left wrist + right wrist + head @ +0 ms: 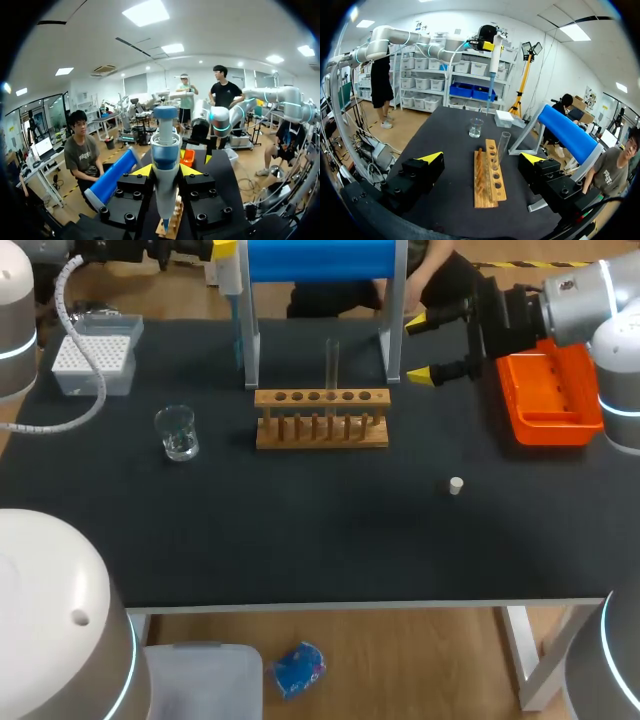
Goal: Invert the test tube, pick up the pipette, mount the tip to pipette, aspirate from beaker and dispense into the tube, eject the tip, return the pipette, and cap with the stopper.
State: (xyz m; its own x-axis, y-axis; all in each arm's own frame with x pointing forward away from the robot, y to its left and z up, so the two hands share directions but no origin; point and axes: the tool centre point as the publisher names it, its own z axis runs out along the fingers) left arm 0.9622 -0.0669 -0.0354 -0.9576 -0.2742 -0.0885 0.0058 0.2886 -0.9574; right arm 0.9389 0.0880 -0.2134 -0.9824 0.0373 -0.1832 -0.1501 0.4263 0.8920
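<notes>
While the white-and-blue plastic pipette (165,150) is clamped in the left pincer (165,171) high over the surface (300,530), the right pincer (418,348) is held apart. Clear glass test tube (332,365), upright in wooden rack (320,430), judged fragile, slippery; mid-wall grip advised.
</notes>
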